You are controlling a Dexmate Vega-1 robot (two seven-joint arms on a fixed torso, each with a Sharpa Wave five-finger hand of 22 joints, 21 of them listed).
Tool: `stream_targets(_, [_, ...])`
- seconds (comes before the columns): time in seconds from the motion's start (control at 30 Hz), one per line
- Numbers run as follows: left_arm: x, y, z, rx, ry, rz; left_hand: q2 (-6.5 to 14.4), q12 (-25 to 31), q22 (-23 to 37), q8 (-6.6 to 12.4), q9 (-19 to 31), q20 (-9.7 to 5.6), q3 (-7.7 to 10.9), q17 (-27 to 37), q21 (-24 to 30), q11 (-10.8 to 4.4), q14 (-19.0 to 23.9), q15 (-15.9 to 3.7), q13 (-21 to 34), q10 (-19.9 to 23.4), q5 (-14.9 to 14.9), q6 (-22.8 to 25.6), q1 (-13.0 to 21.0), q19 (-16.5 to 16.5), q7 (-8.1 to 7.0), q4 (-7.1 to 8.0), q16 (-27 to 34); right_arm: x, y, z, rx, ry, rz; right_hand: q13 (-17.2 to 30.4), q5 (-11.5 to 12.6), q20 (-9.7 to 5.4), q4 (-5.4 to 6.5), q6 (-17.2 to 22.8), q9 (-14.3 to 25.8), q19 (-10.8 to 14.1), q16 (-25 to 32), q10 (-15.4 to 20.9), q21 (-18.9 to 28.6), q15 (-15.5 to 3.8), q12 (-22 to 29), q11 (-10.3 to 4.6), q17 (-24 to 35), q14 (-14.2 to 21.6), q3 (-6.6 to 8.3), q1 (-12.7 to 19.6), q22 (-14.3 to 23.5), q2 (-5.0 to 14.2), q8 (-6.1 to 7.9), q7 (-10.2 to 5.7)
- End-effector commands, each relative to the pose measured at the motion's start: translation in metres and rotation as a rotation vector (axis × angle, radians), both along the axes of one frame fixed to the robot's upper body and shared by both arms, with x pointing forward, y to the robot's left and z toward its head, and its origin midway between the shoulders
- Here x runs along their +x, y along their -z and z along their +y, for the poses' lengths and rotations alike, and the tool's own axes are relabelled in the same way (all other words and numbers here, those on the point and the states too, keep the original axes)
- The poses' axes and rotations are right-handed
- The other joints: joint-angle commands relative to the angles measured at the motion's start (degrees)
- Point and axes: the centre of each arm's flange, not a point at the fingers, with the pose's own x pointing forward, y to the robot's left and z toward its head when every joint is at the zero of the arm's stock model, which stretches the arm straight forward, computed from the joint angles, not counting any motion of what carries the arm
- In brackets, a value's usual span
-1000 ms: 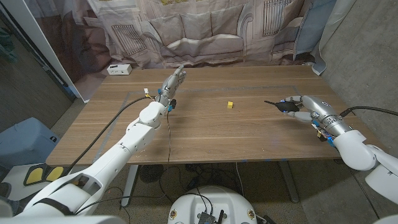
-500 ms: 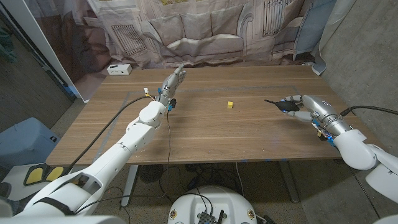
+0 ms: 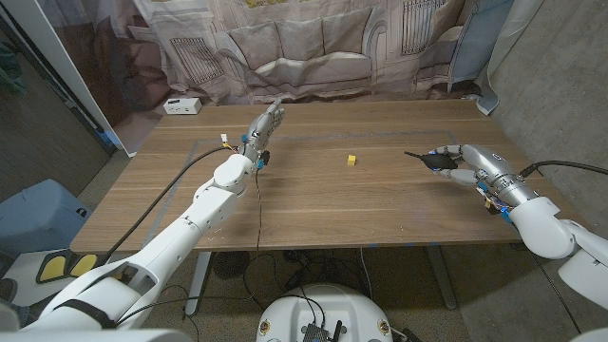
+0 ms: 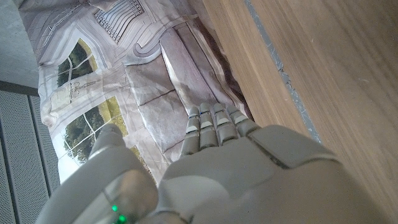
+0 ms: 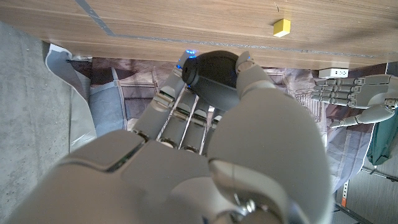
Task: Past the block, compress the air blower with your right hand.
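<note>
The right hand (image 3: 467,163) had its fingers wrapped around the black blower (image 3: 436,161), to the right of the yellow block (image 3: 351,160); any squeeze could not be judged, while the left hand (image 3: 264,127) stood idle, fingers straight and together.

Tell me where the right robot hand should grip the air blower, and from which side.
Grip the round black bulb of the air blower, coming from the right, as the right robot hand does now. The bulb is the squeezable part; the thin nozzle points left toward the yellow block.
</note>
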Motion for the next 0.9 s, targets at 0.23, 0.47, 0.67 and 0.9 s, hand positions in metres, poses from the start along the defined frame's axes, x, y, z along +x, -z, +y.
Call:
stream_targets(0.23, [0.0005,0.0018,-0.0037,-0.005,0.004,0.0,0.7,-0.11,0.31,-0.04,0.22,0.02,0.04,0.34,-0.14,0.26,0.28,0.16,0.2,0.59,-0.08,0.35,0.24,0.23,0.02,-0.34,-0.19,-0.0002,0.0013,-0.0029,0.007,0.004,-0.006,0.21,0.35,-0.52,-0.15,1.25,0.07,0.45,-0.17,2.21,0.01,-4.6,0.84,0.03,-0.11,1.22,0.02,0.65,0.05,0.62,0.54,-0.76])
stream_targets(0.47, [-0.0014,0.0013,-0.0062,0.002,0.004,0.003,0.73,-0.15,0.31,-0.02,0.22,0.02,0.06,0.34,-0.15,0.25,0.34,0.24,0.2,0.52,-0.08,0.4,0.24,0.24,0.05,-0.36,-0.17,0.0015,0.0026,-0.0047,0.02,-0.006,-0.007,0.15,0.49,-0.76,-0.37,3.35,0.05,1.56,0.2,3.99,0.4,-5.27,1.35,0.3,-0.41,3.33,0.5,1.44,0.1,1.31,1.26,-0.5])
stream_targets(0.67, [-0.0015,-0.0002,-0.0077,0.002,0.0,0.008,0.75,-0.12,0.3,-0.03,0.22,0.04,0.08,0.34,-0.17,0.24,0.39,0.15,0.2,0.59,-0.08,0.39,0.24,0.18,0.04,-0.38,-0.15,0.0023,0.0031,-0.0061,0.029,-0.001,-0.015,0.12,0.57,-0.88,-0.44,4.18,0.02,2.06,0.42,4.72,0.58,-5.5,1.51,0.03,-0.39,4.13,0.76,1.88,0.12,1.8,1.49,-0.31])
stream_targets(0.9, [-0.0022,-0.0018,-0.0106,0.008,0.002,0.003,0.78,-0.08,0.3,0.01,0.22,-0.02,0.1,0.34,-0.16,0.21,0.36,0.24,0.21,0.71,-0.08,0.5,0.25,0.21,0.05,-0.41,-0.18,0.0029,0.0038,-0.0083,0.053,-0.01,-0.023,0.06,0.65,-0.96,-0.12,6.27,-0.04,3.55,1.38,7.09,1.19,-6.02,2.09,0.14,-0.26,6.96,0.85,1.85,0.22,2.53,2.07,-0.17])
